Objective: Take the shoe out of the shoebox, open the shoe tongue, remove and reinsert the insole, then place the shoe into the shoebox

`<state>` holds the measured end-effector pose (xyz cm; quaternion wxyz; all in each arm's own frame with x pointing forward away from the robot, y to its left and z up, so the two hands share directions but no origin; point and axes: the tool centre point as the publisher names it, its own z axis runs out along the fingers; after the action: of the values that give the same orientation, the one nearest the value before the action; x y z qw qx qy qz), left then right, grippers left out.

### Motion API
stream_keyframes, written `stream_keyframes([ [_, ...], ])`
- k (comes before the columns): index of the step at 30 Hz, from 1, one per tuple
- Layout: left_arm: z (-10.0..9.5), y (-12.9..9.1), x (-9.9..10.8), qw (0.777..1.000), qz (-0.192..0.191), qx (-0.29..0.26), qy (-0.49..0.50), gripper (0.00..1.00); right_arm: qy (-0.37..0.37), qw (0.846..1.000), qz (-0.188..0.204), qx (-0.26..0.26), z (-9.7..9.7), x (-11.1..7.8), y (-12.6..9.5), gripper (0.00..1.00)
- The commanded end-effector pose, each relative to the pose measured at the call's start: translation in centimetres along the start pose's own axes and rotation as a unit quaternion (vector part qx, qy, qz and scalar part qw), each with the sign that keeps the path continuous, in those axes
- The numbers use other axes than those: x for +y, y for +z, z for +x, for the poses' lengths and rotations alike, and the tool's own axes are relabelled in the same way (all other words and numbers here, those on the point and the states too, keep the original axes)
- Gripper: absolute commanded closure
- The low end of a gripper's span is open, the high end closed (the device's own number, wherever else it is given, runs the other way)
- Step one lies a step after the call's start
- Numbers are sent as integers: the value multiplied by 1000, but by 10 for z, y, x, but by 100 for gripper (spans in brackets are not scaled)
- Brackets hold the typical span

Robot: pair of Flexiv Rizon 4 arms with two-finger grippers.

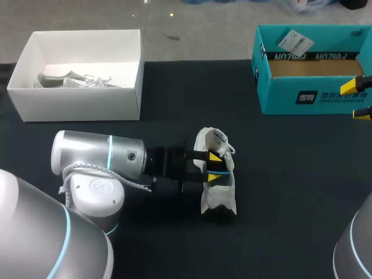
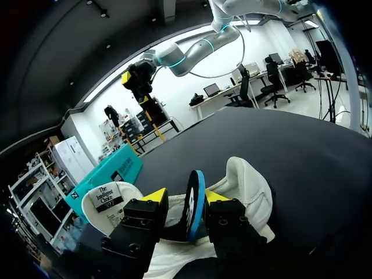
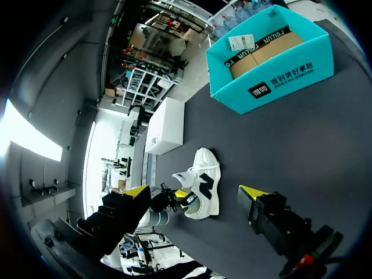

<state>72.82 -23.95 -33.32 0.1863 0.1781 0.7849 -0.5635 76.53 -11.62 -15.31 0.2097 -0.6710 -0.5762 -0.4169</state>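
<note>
Mid-frame, the left gripper's (image 1: 214,167) jaws are partly open around the blue insole (image 2: 195,203), crosswise to the shoe's (image 1: 218,196) length; the right gripper (image 1: 359,100), wide open and empty, hangs far right.

— What colours do you see from there?

— My table (image 1: 290,174) is black. The shoe (image 1: 218,195) is white with a black mark on its side, and the insole (image 2: 195,200) has a blue edge.

— And the boxes?

— The shoebox (image 1: 279,96) is teal outside and cardboard brown inside, with a white label (image 1: 295,42). The other box (image 1: 81,104) is plain white. My left gripper (image 1: 214,167) and right gripper (image 1: 357,100) are black with yellow tips. My left arm (image 1: 99,154) is silver with a cyan ring.
</note>
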Motion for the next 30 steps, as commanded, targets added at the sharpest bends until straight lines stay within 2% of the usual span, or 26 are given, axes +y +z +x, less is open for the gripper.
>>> stream_keyframes([
  [1,4,-16,-7,1000,-11,1,1,63,1,1000,0,-2,0,-1,0,0],
  [8,7,-19,-9,1000,-14,3,2,78,1,1000,0,-2,0,-1,0,0],
  [14,9,-18,-12,1000,-15,8,3,100,1,1000,0,-2,0,-1,0,0],
  [22,16,-7,-10,999,-1,28,-16,100,1,1000,0,-2,0,-1,0,0],
  [30,25,1,-6,997,-14,62,-33,100,1,1000,0,-2,0,-1,0,0],
])
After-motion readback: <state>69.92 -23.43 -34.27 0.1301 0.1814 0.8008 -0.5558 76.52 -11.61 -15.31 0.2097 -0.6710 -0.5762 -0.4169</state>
